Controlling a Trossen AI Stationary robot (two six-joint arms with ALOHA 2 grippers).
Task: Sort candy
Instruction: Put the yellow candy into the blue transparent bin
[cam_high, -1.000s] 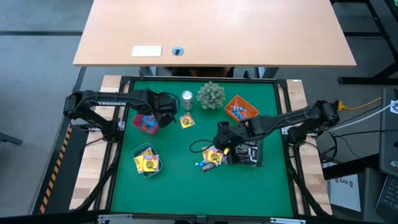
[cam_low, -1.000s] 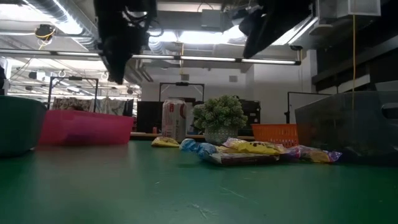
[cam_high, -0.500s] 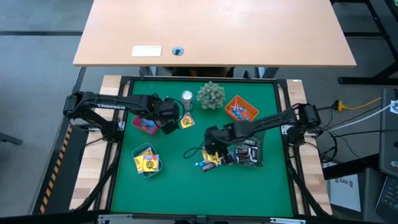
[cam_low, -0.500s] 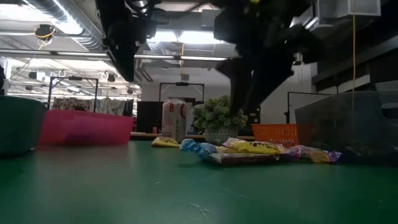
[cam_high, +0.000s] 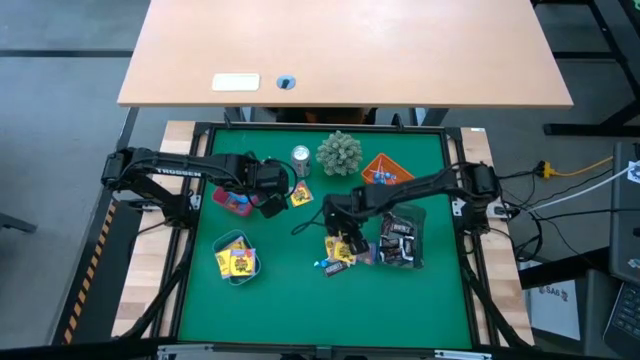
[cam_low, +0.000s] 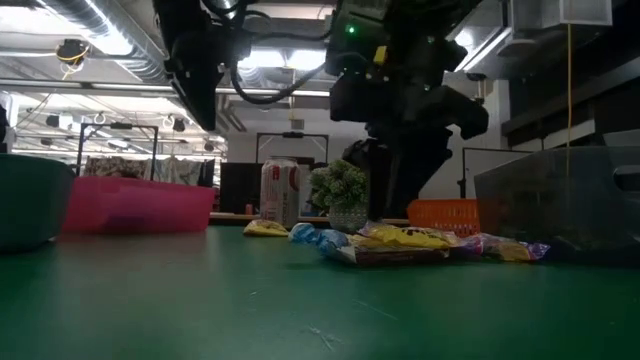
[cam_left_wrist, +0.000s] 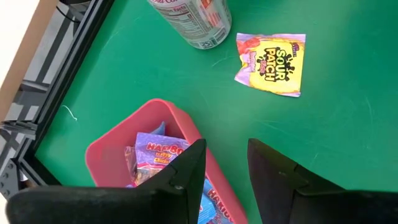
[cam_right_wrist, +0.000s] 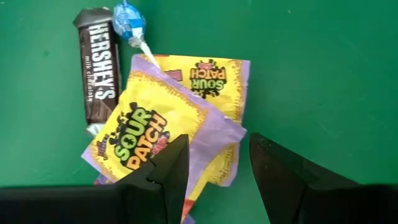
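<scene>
Candy pile: your loose sweets lie on the green table (cam_high: 270, 300) right of centre, in a small heap (cam_high: 343, 252). In the right wrist view you can see two overlapping yellow Sour Patch packets (cam_right_wrist: 149, 134), a dark Hershey's bar (cam_right_wrist: 99, 62) beside them and a tiny blue-wrapped piece (cam_right_wrist: 127, 20) touching the bar's end.
Stray packet: you have one more yellow packet (cam_high: 300, 194) lying flat by itself just beside the silver can (cam_high: 301, 156).
Right gripper: your right gripper (cam_high: 340, 225) hangs directly above the heap, pointing down. Its fingers (cam_right_wrist: 171, 165) stand partly apart with the yellow packets showing between them, and they hold nothing.
Left gripper: your left gripper (cam_high: 272, 200) sits over the near edge of the pink tray (cam_high: 222, 202), between the tray and the stray packet. Its fingers (cam_left_wrist: 186, 174) are partly apart and empty.
Pink tray: you can see purple-printed packets (cam_left_wrist: 158, 152) lying inside it.
Teal bowl: yellow packets (cam_high: 237, 262) sit in the bowl (cam_high: 247, 273) at the near left of the table.
Orange tray: blue pieces (cam_high: 383, 180) lie in the tray (cam_high: 395, 165) at the far right.
Clear bin: dark bars (cam_high: 398, 240) rest in the bin (cam_high: 414, 262) just right of the heap.
Plant ball: the green spiky ball (cam_high: 339, 152) stands between the can and the orange tray.
</scene>
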